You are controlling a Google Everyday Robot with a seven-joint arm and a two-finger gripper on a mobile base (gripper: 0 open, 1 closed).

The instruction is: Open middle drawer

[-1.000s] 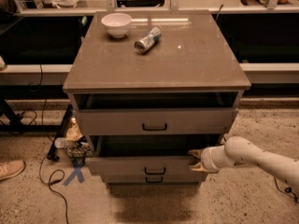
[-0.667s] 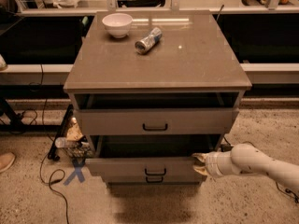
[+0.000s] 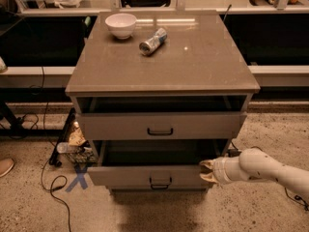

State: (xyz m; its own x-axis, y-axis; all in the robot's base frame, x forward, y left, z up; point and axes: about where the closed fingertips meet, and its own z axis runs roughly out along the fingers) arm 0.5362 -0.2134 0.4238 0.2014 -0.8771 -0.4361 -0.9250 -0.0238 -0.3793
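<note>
The middle drawer [image 3: 145, 176] is a grey flat-fronted drawer with a small black bar handle [image 3: 160, 182]. It stands pulled out well past the drawer above, and its dark inside shows. My gripper [image 3: 207, 171] is at the right end of that drawer's front, on a white arm coming in from the lower right. Its two tan fingertips [image 3: 206, 164] stand apart, one over the front's top edge and one lower, in front of it. The lowest drawer is hidden under the pulled-out one.
The top drawer [image 3: 159, 125] is out a little. On the cabinet top [image 3: 193, 62] sit a white bowl [image 3: 120, 24] and a can lying on its side [image 3: 152, 41]. Cables, a litter-filled basket [image 3: 77, 146], a blue floor cross [image 3: 77, 181] and a shoe [image 3: 5, 166] lie to the left.
My gripper has shifted slightly right and down along the drawer's right end. The middle drawer has been pulled out a little further.
</note>
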